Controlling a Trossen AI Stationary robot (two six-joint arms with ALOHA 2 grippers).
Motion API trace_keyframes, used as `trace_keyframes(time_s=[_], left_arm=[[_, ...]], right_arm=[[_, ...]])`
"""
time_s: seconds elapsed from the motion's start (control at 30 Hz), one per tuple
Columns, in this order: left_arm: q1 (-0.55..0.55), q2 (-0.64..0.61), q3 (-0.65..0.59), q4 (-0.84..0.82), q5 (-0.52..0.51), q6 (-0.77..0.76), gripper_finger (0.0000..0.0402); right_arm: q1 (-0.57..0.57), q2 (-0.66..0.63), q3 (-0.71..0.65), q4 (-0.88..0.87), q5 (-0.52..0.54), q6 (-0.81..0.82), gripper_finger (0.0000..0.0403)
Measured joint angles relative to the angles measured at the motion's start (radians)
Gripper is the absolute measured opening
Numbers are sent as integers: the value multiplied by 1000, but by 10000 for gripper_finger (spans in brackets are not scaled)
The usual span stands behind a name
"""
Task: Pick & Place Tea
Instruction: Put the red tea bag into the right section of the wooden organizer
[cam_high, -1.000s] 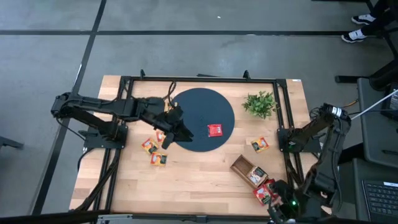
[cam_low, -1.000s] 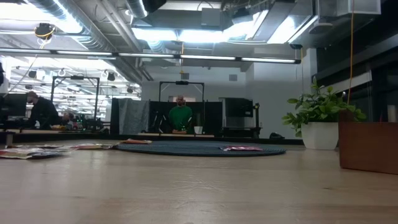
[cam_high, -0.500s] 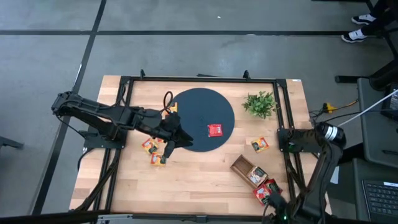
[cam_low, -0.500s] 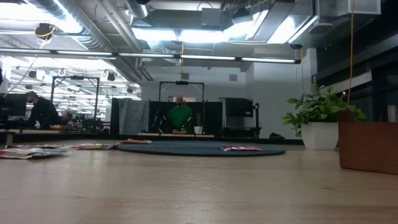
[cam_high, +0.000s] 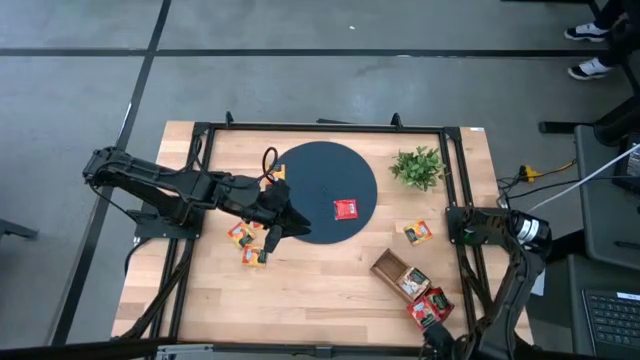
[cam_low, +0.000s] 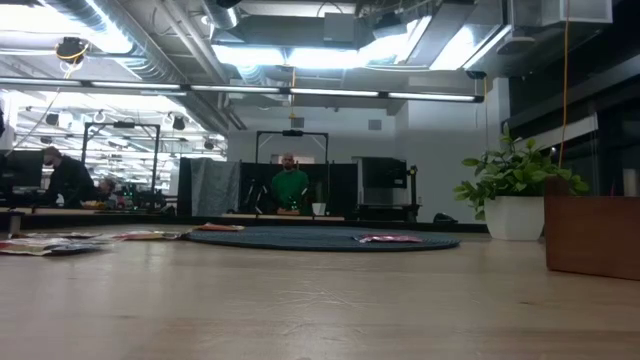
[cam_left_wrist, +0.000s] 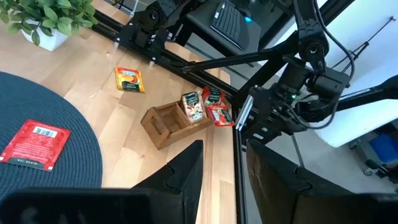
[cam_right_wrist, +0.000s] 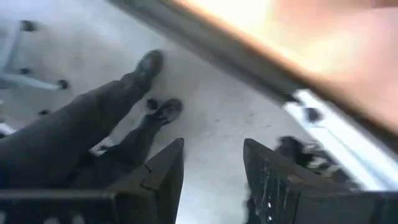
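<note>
1. Desk (cam_high: 330, 290): pale wood inside a black frame. The large dark round mat (cam_high: 325, 190) lies toward the far edge, probably a staging spot.
2. Left arm reaches in from the left edge. Left end effector (cam_high: 268, 228) hovers at the mat's near-left rim, fingers apart, nothing between them in its wrist view. It is likely poised for the loose packets (cam_high: 246, 243) just beside it.
3. Right arm is folded off the right edge. Right end effector (cam_right_wrist: 211, 180) has fingers apart, empty, and faces the floor and a person's legs (cam_right_wrist: 93, 137).
4. Wooden tray (cam_high: 400, 275) sits near the near-right corner with packets in and beside it, the probable destination.
5. Potted plant (cam_high: 418, 166) stands at the far right, clear of the route.
6. Single tea packets: a red one (cam_high: 346, 209) on the mat, an orange one (cam_high: 417, 232) near the right edge.
</note>
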Motion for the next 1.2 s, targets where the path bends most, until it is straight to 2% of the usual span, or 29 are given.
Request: trace_keyframes(time_s=[0.13, 0.33, 0.53, 0.77, 1.2], left_arm=[[0, 0, 0, -2, 0, 24, 118], [0, 0, 0, -2, 0, 86, 118], [1, 0, 0, -3, 60, 86, 118], [0, 0, 0, -5, 63, 87, 118], [0, 0, 0, -6, 64, 54, 118]], right_arm=[[0, 17, 0, 9, 9, 19, 167], [-22, 18, 0, -165, 0, 48, 167], [-36, 18, 1, -129, 20, 14, 167], [-54, 18, 0, -243, 14, -4, 167], [-54, 18, 0, -347, 14, -37, 167]])
